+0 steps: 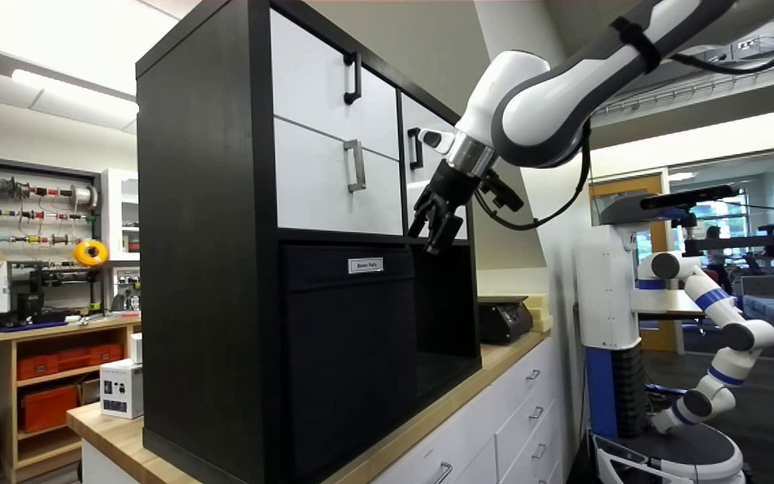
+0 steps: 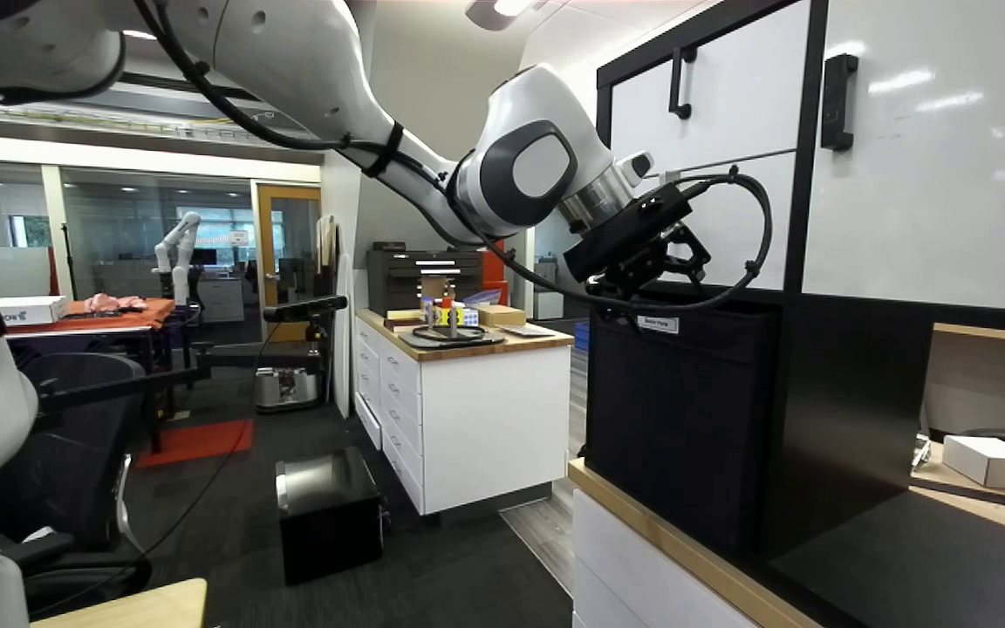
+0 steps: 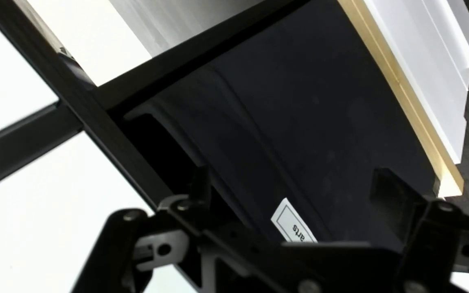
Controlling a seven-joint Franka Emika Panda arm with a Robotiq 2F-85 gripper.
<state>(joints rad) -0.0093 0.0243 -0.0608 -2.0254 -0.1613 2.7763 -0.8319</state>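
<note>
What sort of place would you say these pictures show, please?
Probably a robotics lab or workshop: another robot arm with blue bands shows in the background, and the exterior views also show spools of what looks like wire and a black tool chest.

A dark gap, where something slim might pass, opens between the top edge of the black fabric bin and the shelf rail; the rail bars entry from above. Past the divider, the open compartment runs through to the back (roomy, from where I stand). A silver handle juts from the white door above the bin, and a cable loops beside the gripper.
</note>
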